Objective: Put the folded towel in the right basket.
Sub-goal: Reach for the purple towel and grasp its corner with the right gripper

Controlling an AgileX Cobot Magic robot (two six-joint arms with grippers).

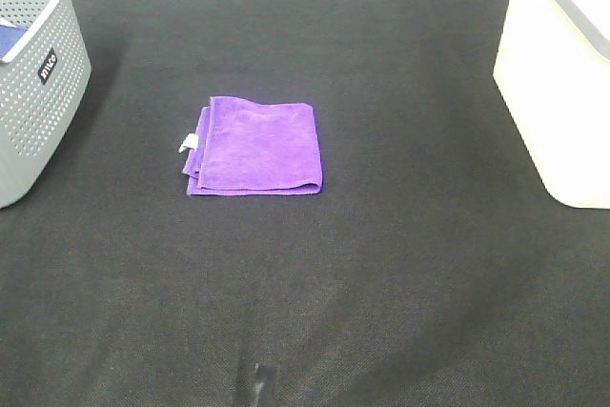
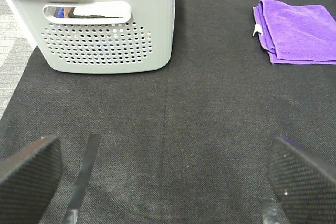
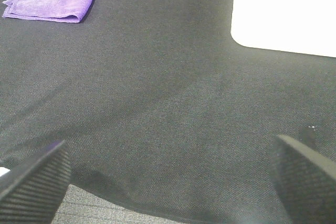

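Folded purple towel [image 1: 257, 145] flat between 2 baskets

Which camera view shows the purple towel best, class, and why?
The exterior high view: the whole folded purple towel lies unobstructed on the black mat. Both wrist views crop it at the frame edge.

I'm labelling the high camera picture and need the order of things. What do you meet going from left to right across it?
grey basket → purple towel → white basket, all on the black mat.
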